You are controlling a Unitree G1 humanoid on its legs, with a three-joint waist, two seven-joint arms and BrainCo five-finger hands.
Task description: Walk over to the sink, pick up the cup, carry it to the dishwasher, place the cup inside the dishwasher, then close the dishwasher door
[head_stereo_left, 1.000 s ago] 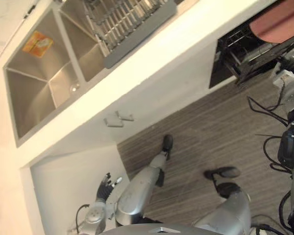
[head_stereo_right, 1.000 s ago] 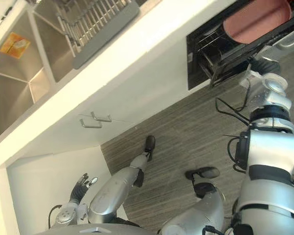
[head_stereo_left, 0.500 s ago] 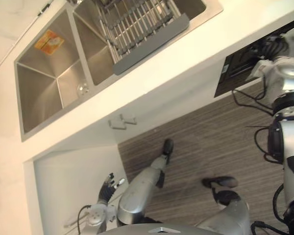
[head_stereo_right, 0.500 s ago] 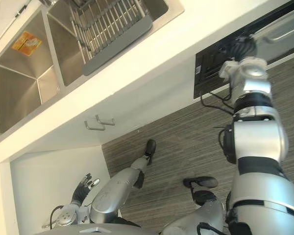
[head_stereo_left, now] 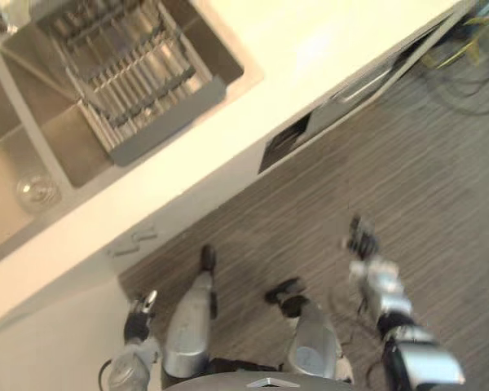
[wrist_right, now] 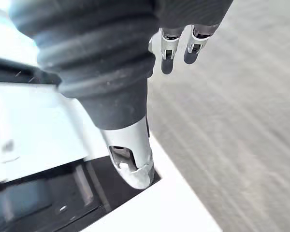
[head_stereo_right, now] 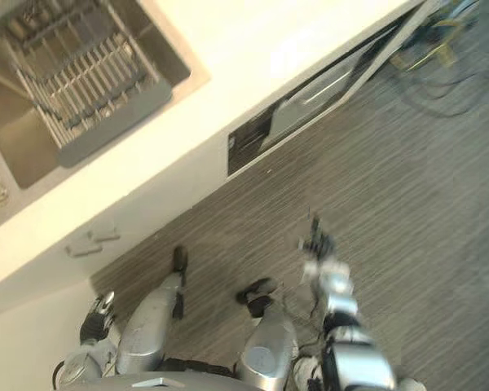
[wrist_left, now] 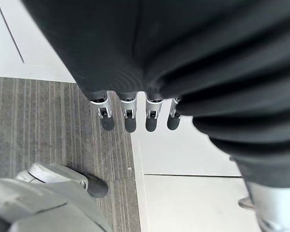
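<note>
left eye view: my left hand [head_stereo_left: 138, 315] hangs low by the white cabinet [head_stereo_left: 57, 350]; my right hand [head_stereo_left: 363, 241] is out over the striped floor [head_stereo_left: 407, 163], well apart from the dishwasher door [head_stereo_left: 365, 80] under the desk [head_stereo_left: 310, 41]. the sink [head_stereo_left: 216, 57] lies off to my left. right eye view: the door looks nearly flush; i cannot tell if it has latched. left wrist view: fingers [wrist_left: 130, 122] straight, holding nothing. right wrist view: fingers [wrist_right: 167, 54] loose and empty too, so i judge the cup sits inside the dishwasher. to finish well, i'd press flat on the door's top edge until the seam closes. open floor around me, desk edge ahead.
</note>
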